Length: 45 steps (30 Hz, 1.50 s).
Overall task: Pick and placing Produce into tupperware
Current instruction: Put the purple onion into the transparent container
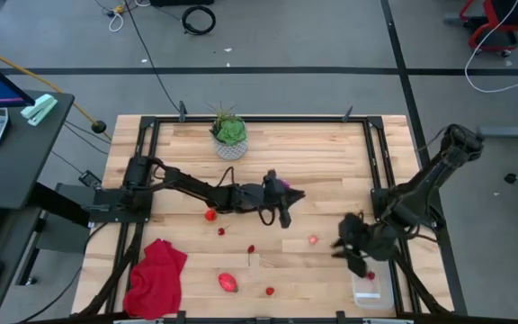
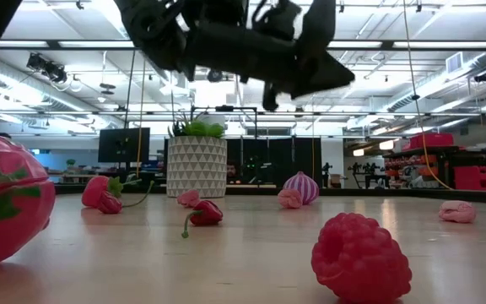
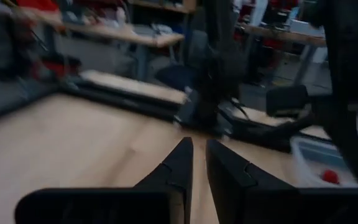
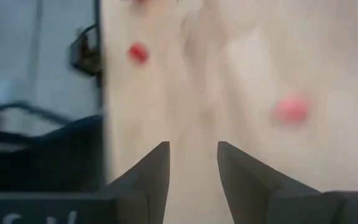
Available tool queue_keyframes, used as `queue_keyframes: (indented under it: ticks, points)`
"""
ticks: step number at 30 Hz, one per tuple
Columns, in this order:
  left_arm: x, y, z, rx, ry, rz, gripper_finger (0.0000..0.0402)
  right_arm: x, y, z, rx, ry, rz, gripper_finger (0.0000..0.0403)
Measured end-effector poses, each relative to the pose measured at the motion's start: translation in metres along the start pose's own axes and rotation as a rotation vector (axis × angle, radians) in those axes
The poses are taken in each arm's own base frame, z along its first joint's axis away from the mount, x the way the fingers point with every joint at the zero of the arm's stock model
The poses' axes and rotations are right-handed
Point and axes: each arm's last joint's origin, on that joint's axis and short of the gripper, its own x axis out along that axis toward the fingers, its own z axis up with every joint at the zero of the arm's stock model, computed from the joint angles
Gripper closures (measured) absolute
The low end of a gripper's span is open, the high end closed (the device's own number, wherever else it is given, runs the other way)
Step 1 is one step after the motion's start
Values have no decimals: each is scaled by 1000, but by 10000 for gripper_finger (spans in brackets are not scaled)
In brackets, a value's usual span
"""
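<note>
Small red berries lie scattered on the wooden table [image 1: 331, 180], among them one [image 1: 210, 214] near the left arm and a pink one [image 1: 313, 239]. The larger red-pink oval [image 1: 229, 283] rests near the front edge. The purple ribbed ball [image 2: 302, 187] sits on the table by the left arm. The clear tupperware [image 1: 373, 290] stands at the near right corner with one red berry [image 3: 330, 177] inside. My left gripper [image 1: 286, 216] hangs above the table's middle, all but shut on nothing. My right gripper [image 4: 193, 149] is open over bare wood left of the tub.
A green plant in a white patterned pot [image 1: 230, 135] stands at the far edge. A red cloth [image 1: 157, 279] lies bunched at the near left corner. A raspberry [image 2: 361, 257] sits close to the front edge. Black frame rails run along the table's sides.
</note>
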Motion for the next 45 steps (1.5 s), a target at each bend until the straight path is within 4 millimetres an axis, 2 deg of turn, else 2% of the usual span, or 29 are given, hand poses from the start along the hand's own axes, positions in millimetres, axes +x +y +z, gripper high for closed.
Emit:
queue_keyframes:
  ticks: [5,10,13,17,23,29,40,45]
  points:
    - [-10,5,41,149,-70,31,348,21,-15,31,-265,-183,-168,255]
    - [-27,12,81,248,-75,57,330,42,-30,63,-338,-270,-208,234]
    - [-42,15,100,265,-39,98,315,54,-48,72,-313,-247,-292,217]
    - [-62,19,119,331,18,217,296,73,-77,82,-187,-208,-410,194]
    - [-93,24,149,340,37,276,283,97,-113,95,-175,-186,-506,173]
    - [-111,23,157,350,89,265,288,114,-136,104,-141,-153,-398,162]
    - [-114,27,143,408,235,272,288,103,-152,118,-331,-168,-474,160]
    - [-114,27,144,405,231,272,293,105,-163,124,-278,-191,-405,160]
